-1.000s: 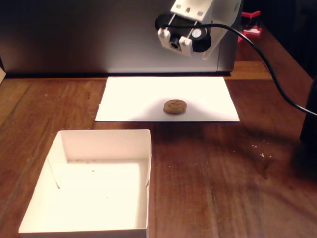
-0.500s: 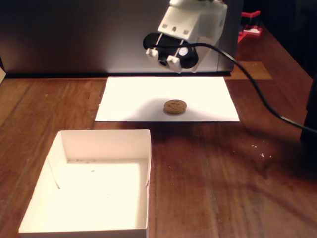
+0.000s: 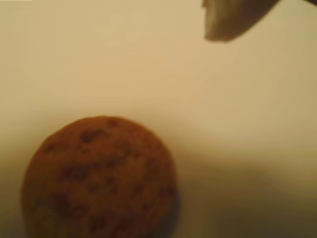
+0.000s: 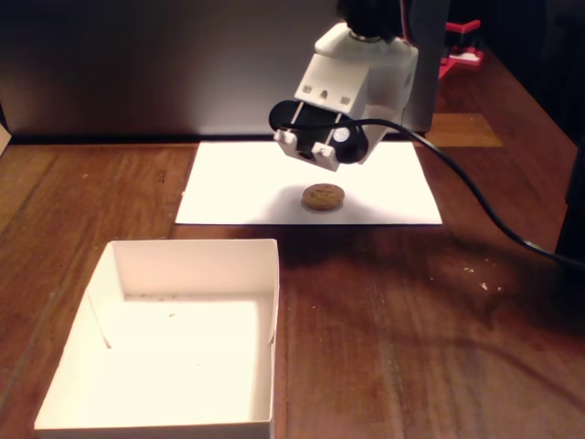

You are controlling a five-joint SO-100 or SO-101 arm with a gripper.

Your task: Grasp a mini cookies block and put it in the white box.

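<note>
The mini cookies block (image 4: pixel 322 197) is a small round golden-brown cookie with dark specks. It lies flat on a white sheet of paper (image 4: pixel 238 187). In the wrist view it fills the lower left (image 3: pixel 99 178), blurred and very close. My gripper (image 4: pixel 324 151) hangs just above and slightly behind the cookie, and its fingers show below the white housing in the fixed view. In the wrist view one fingertip (image 3: pixel 223 22) shows at the top right with nothing against it, apart from the cookie. The white box (image 4: pixel 265 265) stands empty at the front left.
The paper lies on a brown wooden table (image 4: pixel 439 320). A black cable (image 4: pixel 475 206) runs from the arm to the right. A dark panel stands behind the paper. A few crumbs (image 4: pixel 484 274) lie on the wood at the right.
</note>
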